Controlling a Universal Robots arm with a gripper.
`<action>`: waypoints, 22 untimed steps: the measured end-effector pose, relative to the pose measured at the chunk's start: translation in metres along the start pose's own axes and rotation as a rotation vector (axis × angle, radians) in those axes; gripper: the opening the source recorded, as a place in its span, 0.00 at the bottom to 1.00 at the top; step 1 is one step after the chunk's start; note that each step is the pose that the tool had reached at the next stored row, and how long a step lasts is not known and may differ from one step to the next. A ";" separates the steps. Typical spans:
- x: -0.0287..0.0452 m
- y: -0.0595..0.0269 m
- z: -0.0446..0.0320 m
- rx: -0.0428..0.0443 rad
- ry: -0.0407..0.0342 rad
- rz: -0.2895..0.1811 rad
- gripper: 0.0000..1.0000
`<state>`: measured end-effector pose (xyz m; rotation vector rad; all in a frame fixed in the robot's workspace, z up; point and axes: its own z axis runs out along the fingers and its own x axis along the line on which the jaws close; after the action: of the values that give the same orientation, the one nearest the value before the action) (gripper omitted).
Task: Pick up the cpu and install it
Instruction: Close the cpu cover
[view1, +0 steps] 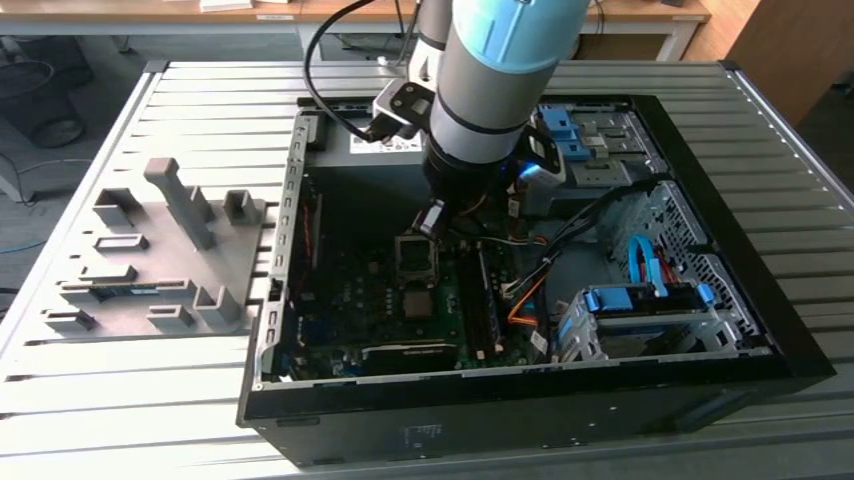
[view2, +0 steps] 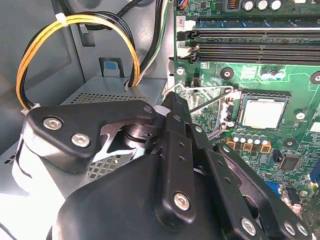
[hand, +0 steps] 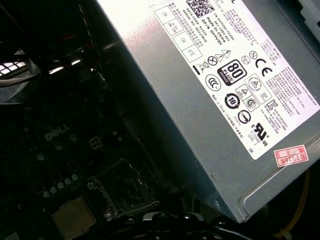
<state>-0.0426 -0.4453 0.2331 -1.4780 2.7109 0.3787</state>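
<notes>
The cpu (view2: 262, 113) sits flat in its socket on the motherboard (view2: 300, 150) inside the open computer case (view1: 747, 370), which lies on the tabletop (view1: 174, 400). The pincer (view2: 172, 102) hovers just beside the socket, near the grey power supply (hand: 210, 125); its fingers look drawn together, holding nothing.

Claw (view1: 430, 222) above motherboard (view1: 400, 310) — open case (view1: 534, 400)

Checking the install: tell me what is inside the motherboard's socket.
The cpu lies flat inside the socket, silvery top up, with the metal hold-down frame swung open beside it. The cpu covers whatever lies beneath it.
</notes>
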 end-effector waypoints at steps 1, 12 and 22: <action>0.0006 -0.0003 -0.0002 0.0000 0.0001 0.000 0.10; 0.0045 -0.0026 -0.0012 0.0364 0.0588 -0.001 0.10; 0.0066 -0.0039 -0.0014 0.1099 0.1736 0.002 0.10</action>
<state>-0.0428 -0.4531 0.2327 -1.5459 2.8115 0.1033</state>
